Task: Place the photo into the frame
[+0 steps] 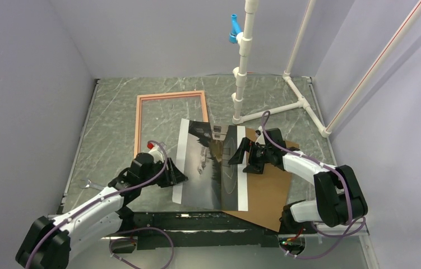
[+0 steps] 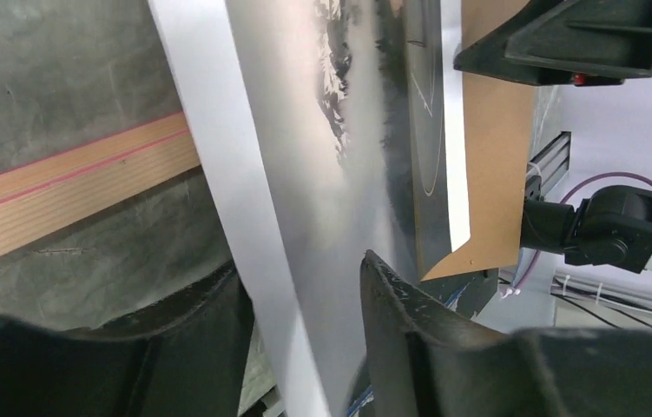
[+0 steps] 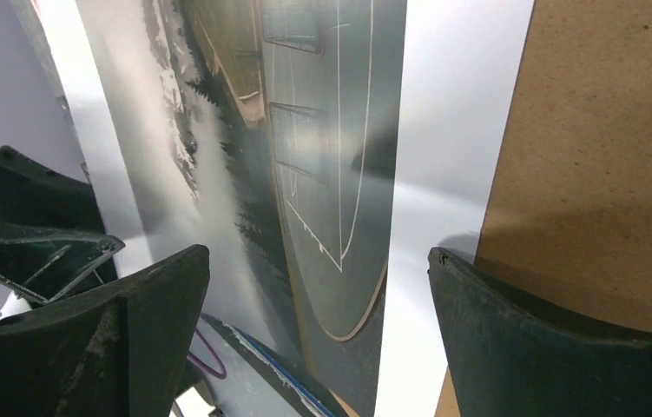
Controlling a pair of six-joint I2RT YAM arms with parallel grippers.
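Photo (image 1: 208,162) bowed, at near-right corner of frame (image 1: 139,120).
Left claw (image 1: 179,178) part-closed astride photo's left white band, clamping undetermined; right claw (image 1: 241,154) wide open over the right band, holding nothing.

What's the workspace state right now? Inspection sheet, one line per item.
Surface: dark marbled table top, flat.
Job's things: the frame lies flat with nothing in it. The photo lies picture side up, covers the frame's near right corner, and is not yet inside.
Clutter: brown backing board under the photo's right part; small metal item at the left edge, too small to identify.
Grippers: left gripper has its jaws on either side of the photo's left white band, pinch unclear. Right gripper is wide open over the right white band, holding nothing.
Cables: purple cable runs along each arm, loose loops at the near edge.
Surroundings: white pipe stand, plain walls.
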